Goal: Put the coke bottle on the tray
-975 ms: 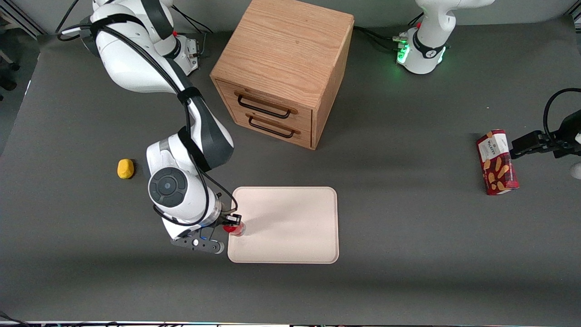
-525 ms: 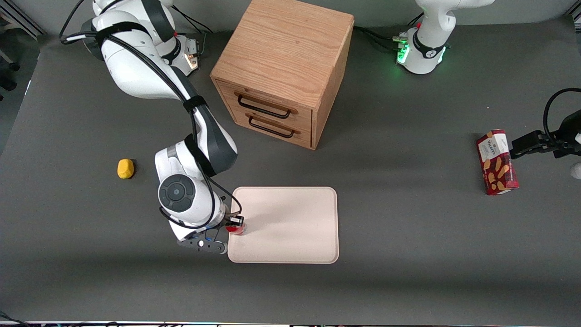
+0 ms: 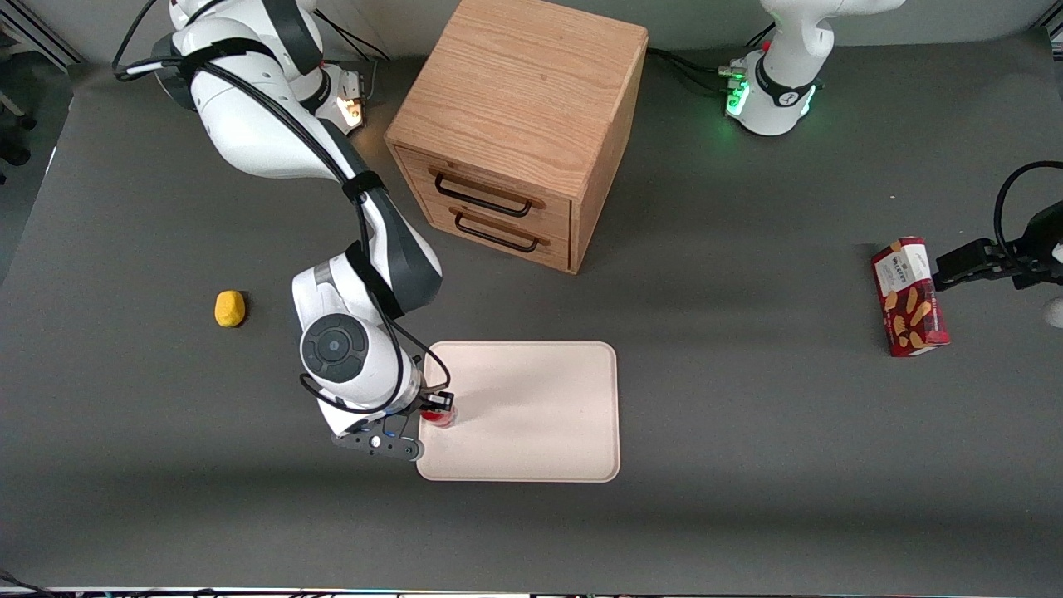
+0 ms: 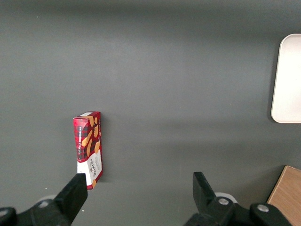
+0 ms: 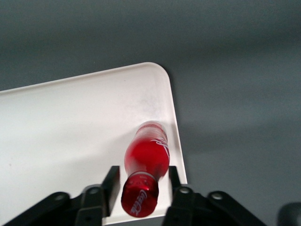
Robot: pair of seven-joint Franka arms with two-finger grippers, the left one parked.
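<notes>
Coke bottle (image 5: 146, 165) upright, loose between the opening gripper (image 3: 433, 410) fingers (image 5: 111, 184), on the tray (image 3: 531, 407) near its edge.

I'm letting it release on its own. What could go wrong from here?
The coke bottle, let go by the gripper, stands on the tray close to its rim nearest the working arm. Bumped here, the slim bottle could tip or roll onto the table.

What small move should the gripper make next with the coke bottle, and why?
Probably open a little more and then move up clear of it. The gripper has opened around the upright coke bottle, already on the tray near its edge toward the working arm, so only moving the gripper away seems to remain.
</notes>
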